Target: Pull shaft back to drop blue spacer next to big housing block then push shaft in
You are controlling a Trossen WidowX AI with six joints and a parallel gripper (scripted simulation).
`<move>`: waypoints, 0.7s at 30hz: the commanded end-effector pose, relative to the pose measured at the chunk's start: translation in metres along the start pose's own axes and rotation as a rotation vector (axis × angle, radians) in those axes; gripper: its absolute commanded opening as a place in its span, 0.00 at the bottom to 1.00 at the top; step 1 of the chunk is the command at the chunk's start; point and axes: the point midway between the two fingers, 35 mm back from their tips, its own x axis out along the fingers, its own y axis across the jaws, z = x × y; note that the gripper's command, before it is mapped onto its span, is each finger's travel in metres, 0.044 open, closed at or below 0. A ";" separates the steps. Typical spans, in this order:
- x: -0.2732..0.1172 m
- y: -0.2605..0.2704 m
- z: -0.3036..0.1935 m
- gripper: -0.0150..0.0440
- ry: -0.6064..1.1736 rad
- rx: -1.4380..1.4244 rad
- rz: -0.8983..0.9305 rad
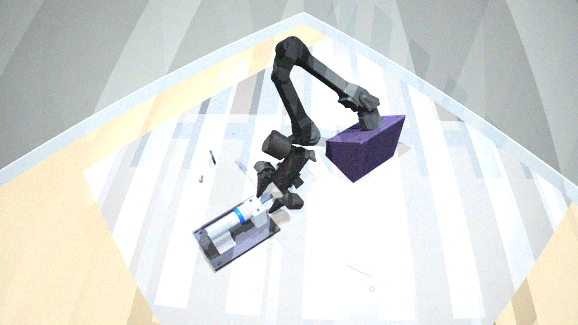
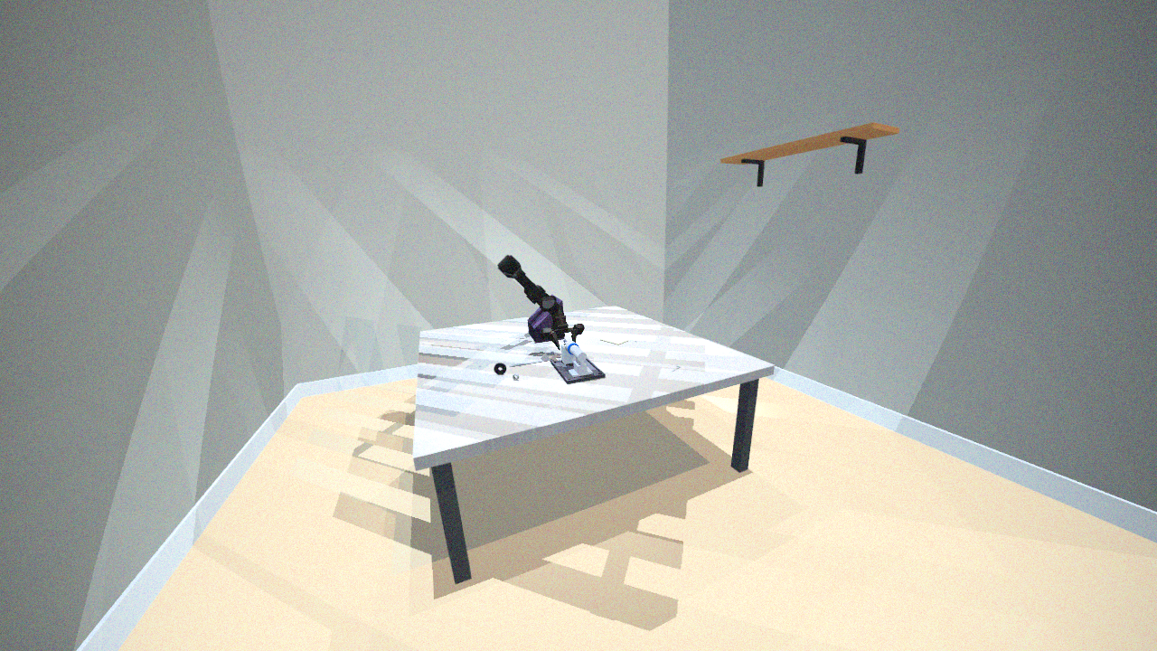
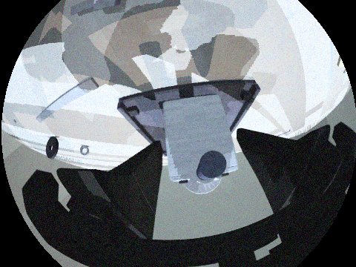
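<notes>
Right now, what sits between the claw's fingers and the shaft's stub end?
Nothing solid: in the wrist view, the shaft's dark end shows a gap to each of the claw's fingers.

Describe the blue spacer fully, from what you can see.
The blue spacer is a plain, saturated-blue band, ring-like, with no markings visible. Its material can't be told. It sits around the line of the shaft, above the dark base tray, flanked by white cylindrical pieces that appear to touch it. It has not dropped. The wrist view doesn't show it.
</notes>
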 end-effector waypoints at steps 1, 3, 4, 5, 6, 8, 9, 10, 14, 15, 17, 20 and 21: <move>0.000 0.000 0.000 0.64 0.000 0.000 0.000; 0.000 0.000 0.000 0.56 0.000 0.000 0.000; 0.000 0.000 0.000 0.51 0.000 0.000 0.000; 0.000 0.000 0.000 0.47 0.000 0.000 0.000; 0.000 0.000 0.000 0.42 0.000 0.000 0.000; 0.000 0.000 0.000 0.33 0.000 0.000 0.000; 0.000 0.000 0.000 0.32 0.000 0.000 0.000; 0.000 0.000 0.000 0.31 0.000 0.000 0.000; 0.000 0.000 0.000 0.26 0.000 0.000 0.000; 0.000 0.000 0.000 0.25 0.000 0.000 0.000; -0.001 0.000 0.001 0.25 0.002 -0.001 -0.001; -0.003 0.000 0.003 0.25 0.003 -0.002 -0.001; -0.003 0.000 0.004 0.25 0.003 -0.002 -0.001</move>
